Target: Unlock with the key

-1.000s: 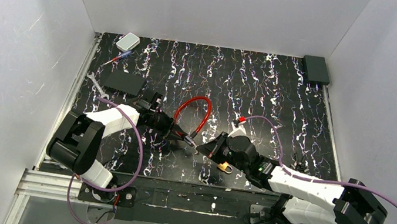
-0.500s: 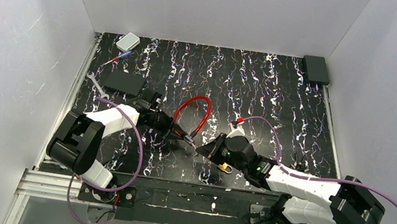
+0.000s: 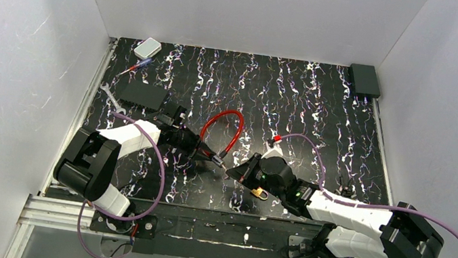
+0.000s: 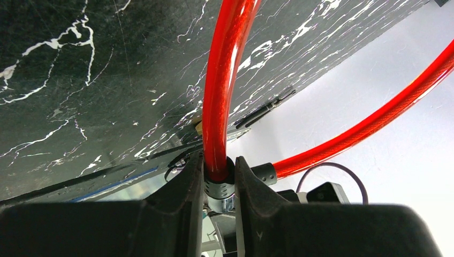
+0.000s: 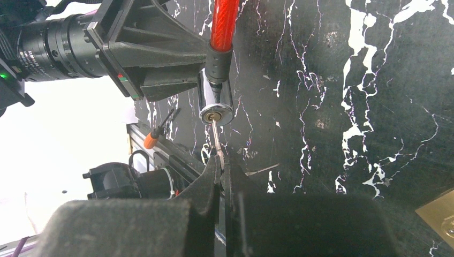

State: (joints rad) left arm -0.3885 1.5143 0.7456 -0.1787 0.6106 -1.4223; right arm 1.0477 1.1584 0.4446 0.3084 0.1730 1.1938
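Observation:
A red cable lock [image 3: 222,131] loops over the black marbled table. My left gripper [image 3: 207,155] is shut on the cable's black collar [image 4: 220,179], just above the chrome lock cylinder [image 5: 214,101]. My right gripper [image 3: 234,169] is shut on a thin silver key [image 5: 217,140], held flat between the two fingers. The key's tip sits in the brass keyhole at the end of the cylinder. The two grippers meet tip to tip at the table's near middle. The key's head is hidden between the fingers.
A small brass padlock [image 3: 260,192] lies under my right wrist. A black box [image 3: 141,93], a wrench [image 3: 108,92], a white box [image 3: 147,47] and a pen [image 3: 134,67] lie at the back left. A dark box [image 3: 365,79] sits at the back right corner.
My right gripper has stayed in place at the lock cylinder. The left arm and the red cable have not moved.

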